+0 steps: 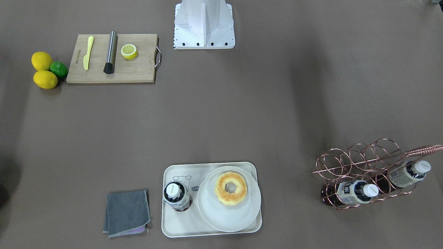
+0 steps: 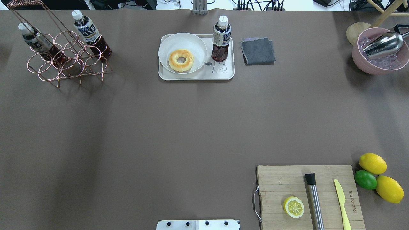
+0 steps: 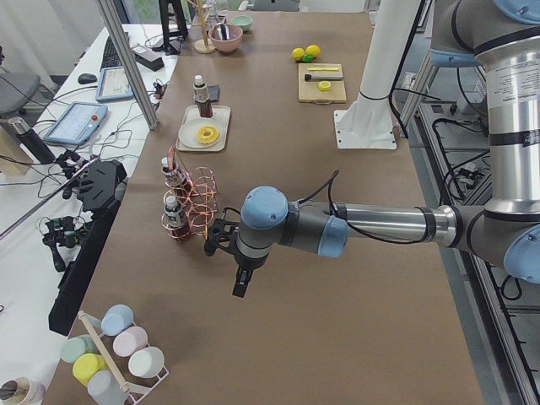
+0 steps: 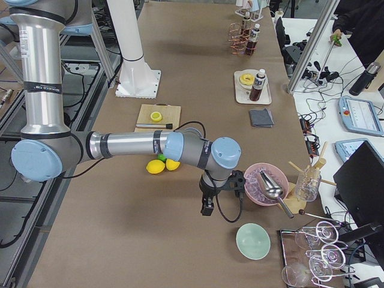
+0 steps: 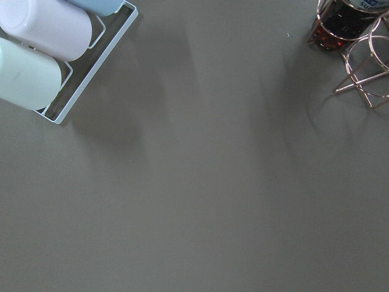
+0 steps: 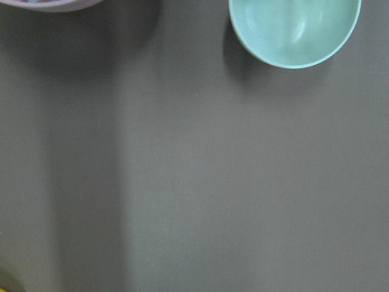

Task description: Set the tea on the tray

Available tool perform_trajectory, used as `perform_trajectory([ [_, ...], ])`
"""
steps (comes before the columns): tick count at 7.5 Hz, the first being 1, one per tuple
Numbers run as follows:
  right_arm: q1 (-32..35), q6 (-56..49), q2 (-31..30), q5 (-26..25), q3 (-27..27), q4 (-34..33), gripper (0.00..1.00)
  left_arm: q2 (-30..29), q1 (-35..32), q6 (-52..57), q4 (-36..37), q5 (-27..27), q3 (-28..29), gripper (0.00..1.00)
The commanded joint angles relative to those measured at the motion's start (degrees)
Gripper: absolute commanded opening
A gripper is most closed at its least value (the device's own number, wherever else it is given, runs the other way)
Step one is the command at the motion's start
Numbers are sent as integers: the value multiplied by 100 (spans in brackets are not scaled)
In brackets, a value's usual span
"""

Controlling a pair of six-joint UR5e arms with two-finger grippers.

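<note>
One tea (image 2: 221,39) bottle, dark liquid under a white cap, stands upright on the cream tray (image 2: 195,76), beside a round plate (image 2: 195,48) holding a donut (image 2: 181,60). The front-facing view shows the same tea (image 1: 177,196) on the tray (image 1: 207,232) next to the bear drawing. My left gripper (image 3: 240,289) hangs over bare table near the copper rack, far from the tray. My right gripper (image 4: 207,209) hangs near the pink bowl at the other end. Both show only in the side views, so I cannot tell whether they are open or shut.
A copper wire rack (image 2: 64,62) at the far left holds two more bottles (image 2: 90,31). A grey cloth (image 2: 257,50) lies right of the tray. A pink ice bowl (image 2: 380,51), a cutting board (image 2: 306,195) with half lemon, muddler and knife, and whole citrus (image 2: 372,163) occupy the right side.
</note>
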Motion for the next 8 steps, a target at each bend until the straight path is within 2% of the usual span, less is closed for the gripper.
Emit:
perform_trajectory([
  [1,11,638,125,1,-124,400,100,33,-4,14,9,-1,12,98],
  [4,11,606,38,-7,-325,883,100,24,-4,14,9,-1,12,98],
  [8,11,605,29,1,-352,893,100,-37,-4,14,9,-1,12,98],
])
